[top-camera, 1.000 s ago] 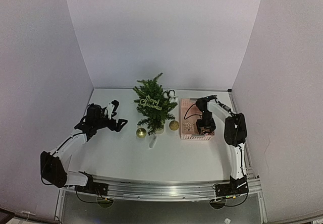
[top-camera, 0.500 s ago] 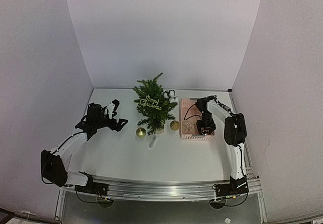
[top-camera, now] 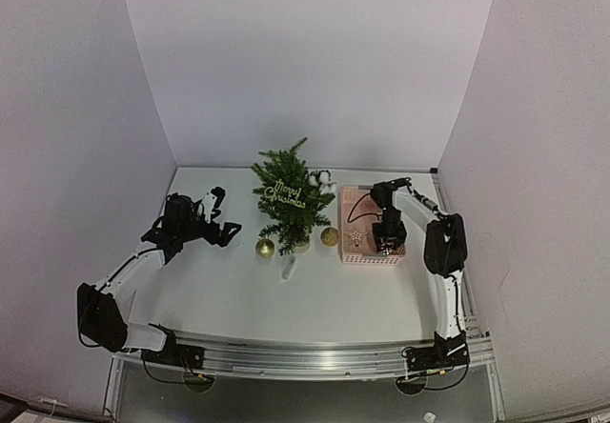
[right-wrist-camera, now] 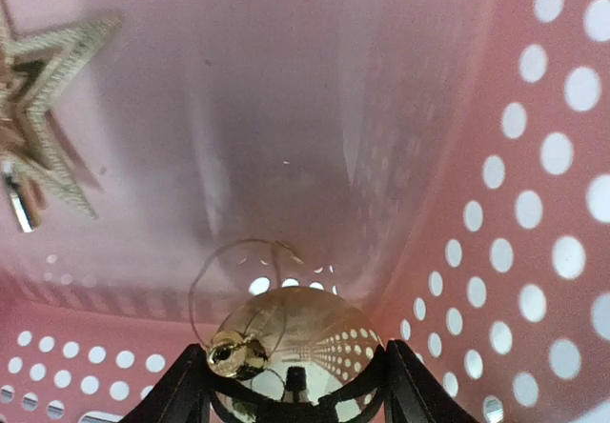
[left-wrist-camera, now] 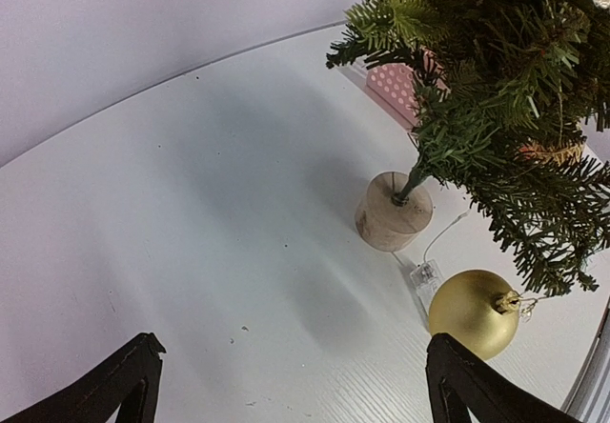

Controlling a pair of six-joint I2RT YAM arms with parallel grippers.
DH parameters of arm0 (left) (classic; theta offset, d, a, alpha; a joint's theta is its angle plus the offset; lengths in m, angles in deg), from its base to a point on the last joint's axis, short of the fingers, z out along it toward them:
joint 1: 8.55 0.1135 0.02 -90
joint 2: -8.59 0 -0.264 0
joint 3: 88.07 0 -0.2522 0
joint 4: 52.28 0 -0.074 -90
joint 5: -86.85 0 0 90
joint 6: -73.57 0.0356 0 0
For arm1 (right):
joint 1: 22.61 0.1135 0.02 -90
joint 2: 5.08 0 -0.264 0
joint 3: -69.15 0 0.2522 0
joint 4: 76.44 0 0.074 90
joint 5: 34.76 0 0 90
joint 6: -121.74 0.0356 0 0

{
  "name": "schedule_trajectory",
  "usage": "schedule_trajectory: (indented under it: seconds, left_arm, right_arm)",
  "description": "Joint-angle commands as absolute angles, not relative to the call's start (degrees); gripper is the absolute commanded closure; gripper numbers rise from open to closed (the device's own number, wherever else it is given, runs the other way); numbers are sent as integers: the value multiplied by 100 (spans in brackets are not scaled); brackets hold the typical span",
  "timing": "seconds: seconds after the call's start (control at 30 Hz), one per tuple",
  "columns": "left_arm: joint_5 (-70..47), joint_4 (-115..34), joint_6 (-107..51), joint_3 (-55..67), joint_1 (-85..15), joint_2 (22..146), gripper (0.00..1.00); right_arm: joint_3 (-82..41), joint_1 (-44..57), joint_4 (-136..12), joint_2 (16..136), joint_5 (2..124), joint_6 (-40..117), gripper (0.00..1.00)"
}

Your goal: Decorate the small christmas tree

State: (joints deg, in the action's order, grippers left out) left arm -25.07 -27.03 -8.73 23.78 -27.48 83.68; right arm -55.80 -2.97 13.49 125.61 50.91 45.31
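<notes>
Plain lavender-white walls enclose a white table on three sides.

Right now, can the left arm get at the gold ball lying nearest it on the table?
Probably yes. The left gripper is open, with bare table between it and the gold ball. The tree hangs low branches just over the ball, so approach low.
</notes>
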Motion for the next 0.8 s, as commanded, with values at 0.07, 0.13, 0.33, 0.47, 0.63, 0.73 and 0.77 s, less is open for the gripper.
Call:
schedule_trajectory:
  seconds: [0.07,0.13,0.33,0.47,0.63,0.73,0.77]
  left_arm:
    - [-2606,-2838,-752,1981,-2701,8307,3]
    - [-2625,-2841,-689,1951,-2697,8274,3]
    - [-2725,-2886,-522,1886,-2692,8242,3]
    - [-2942,-2903,-445,1801,-2692,8196,4]
    - [-3377,-2861,-183,1595,-2692,8107,5]
    - [-3612,-2715,39,1432,-2693,8088,5]
    - [-3677,-2667,124,1398,-2692,8076,5]
  right_arm:
    - [-5984,-297,942,11015,5767,4235,59]
    - [-5930,-297,806,10614,5990,4016,59]
    - [-5595,-197,450,9487,7082,3478,58]
    - [-5561,-158,372,8918,7823,3374,58]
    - [-5542,181,328,8495,8179,3377,58]
    - [-5634,388,254,8369,8281,3509,58]
    - [-5652,453,203,8354,8283,3566,58]
